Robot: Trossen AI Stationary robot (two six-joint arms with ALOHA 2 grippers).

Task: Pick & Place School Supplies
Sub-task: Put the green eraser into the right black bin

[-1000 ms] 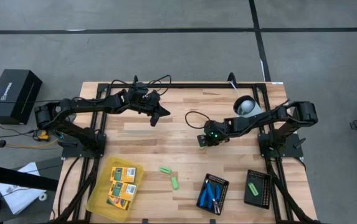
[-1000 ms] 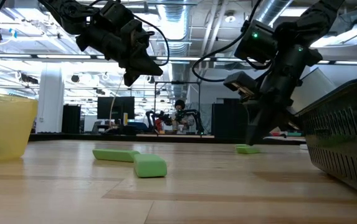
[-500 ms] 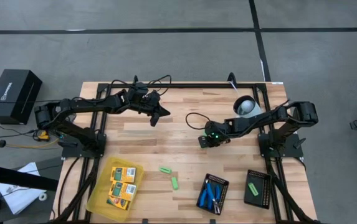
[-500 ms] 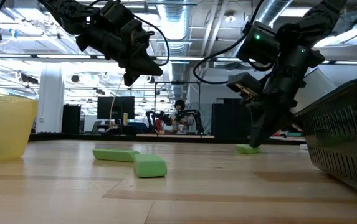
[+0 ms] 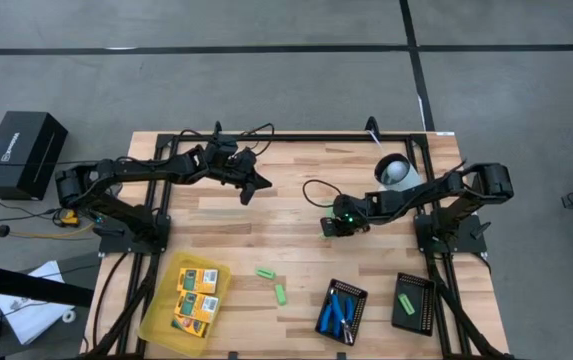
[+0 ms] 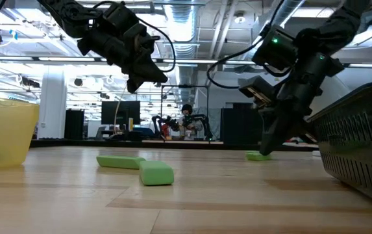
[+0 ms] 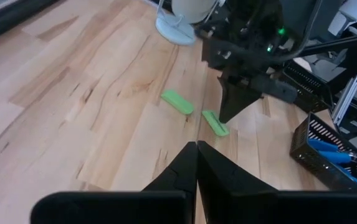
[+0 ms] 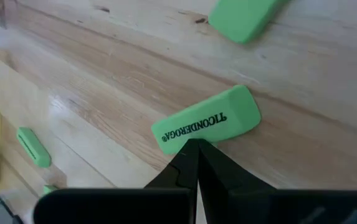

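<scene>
The right gripper (image 8: pixel 192 144), fingers pressed together, hovers over a green eraser (image 8: pixel 206 127); only the right wrist view shows its print. The high view shows two erasers (image 5: pixel 265 273) mid-table. The left gripper (image 5: pixel 246 197) is closed, raised.

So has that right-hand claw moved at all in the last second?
Yes, slightly. In the high view the right gripper, shut, has slid a little toward the table's right edge, nearer the white round object.
</scene>
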